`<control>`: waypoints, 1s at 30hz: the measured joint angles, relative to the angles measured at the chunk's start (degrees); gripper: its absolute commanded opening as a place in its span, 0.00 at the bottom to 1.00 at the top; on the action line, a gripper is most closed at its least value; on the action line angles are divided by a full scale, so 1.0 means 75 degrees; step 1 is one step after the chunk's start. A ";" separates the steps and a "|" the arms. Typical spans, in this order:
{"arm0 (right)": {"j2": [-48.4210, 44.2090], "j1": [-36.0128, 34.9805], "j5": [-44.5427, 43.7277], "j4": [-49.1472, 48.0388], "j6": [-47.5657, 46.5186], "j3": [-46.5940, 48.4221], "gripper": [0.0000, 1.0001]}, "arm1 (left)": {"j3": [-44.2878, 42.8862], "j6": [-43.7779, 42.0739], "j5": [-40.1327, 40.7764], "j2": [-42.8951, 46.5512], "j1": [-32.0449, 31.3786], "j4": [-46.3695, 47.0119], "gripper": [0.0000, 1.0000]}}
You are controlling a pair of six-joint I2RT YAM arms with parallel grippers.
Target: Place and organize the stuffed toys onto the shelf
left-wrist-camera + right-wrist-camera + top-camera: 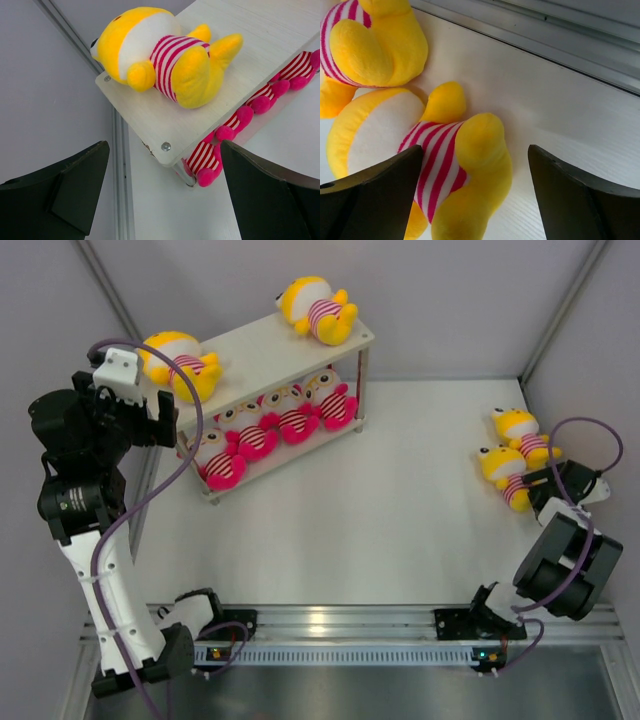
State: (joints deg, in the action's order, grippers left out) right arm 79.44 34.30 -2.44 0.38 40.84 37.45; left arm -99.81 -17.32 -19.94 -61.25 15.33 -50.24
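right pincer (474,160) spread | nearer yellow toy (440,165) just beyond it | lying on table (560,100)

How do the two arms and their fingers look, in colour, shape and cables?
Both arms are mostly black with rounded joints. The left arm has a white lower link; a purple cable loops along each arm. White blocks sit at the wrists. The fingers are dark, broad wedges.

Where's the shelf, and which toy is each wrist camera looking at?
shelf (262,344): top view, yellow toys on top board.
shelved yellow toy (172,60): left wrist view, striped body.
nearest unshelved yellow toy (437,165): right wrist view, striped body.
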 measured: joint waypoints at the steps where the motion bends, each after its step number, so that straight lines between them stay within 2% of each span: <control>1: 0.0134 0.0000 0.0087 -0.0137 -0.0012 0.0000 0.73 | 0.0000 -0.0003 -0.0026 0.0044 0.0000 -0.0038 0.99; 3: 0.0388 0.0000 0.0268 -0.0440 -0.0026 -0.0003 0.52 | 0.0000 -0.0003 -0.0055 0.0099 0.0000 -0.0119 0.99; 4: 0.0495 0.0000 0.0396 -0.0609 -0.0035 -0.0012 0.27 | 0.0000 -0.0003 -0.0073 0.0102 0.0000 -0.0166 0.99; 6: 0.0673 0.0000 0.0711 -0.1014 -0.0009 -0.0067 0.00 | 0.0000 -0.0006 -0.0105 0.0096 0.0000 -0.0224 0.99; 12: 0.0361 -0.0023 0.1422 -0.1480 0.0099 -0.0490 0.00 | 0.0000 -0.0061 -0.0178 0.0143 0.0000 -0.0653 0.99; 16: -0.0950 -0.0443 0.1335 -0.0714 0.0064 -0.0641 0.00 | 0.0012 -0.0134 -0.0157 0.0236 0.0000 -0.1000 0.99; 20: -0.2728 -0.2011 0.0938 0.0338 0.0055 -0.0102 0.00 | 0.0017 -0.0303 0.0309 0.0356 0.0000 -0.1378 0.99; 24: -0.4045 -0.3768 0.0466 0.0804 0.0490 0.0764 0.00 | 0.0017 -0.0405 0.0906 0.0443 0.0000 -0.1661 0.99; 27: -0.4570 -0.4893 -0.0050 0.0927 0.1011 0.1402 0.00 | 0.0017 -0.0478 0.1134 0.0484 0.0000 -0.1836 0.99; 30: -0.4453 -0.6140 -0.0659 0.0880 0.1373 0.2189 0.00 | 0.0017 -0.0493 0.1221 0.0501 0.0000 -0.1932 0.99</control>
State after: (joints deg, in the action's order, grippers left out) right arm 46.04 -11.75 -7.38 6.98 51.13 53.87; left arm -99.68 -21.02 -10.79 -57.49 15.33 -64.73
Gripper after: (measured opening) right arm 0.051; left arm 0.987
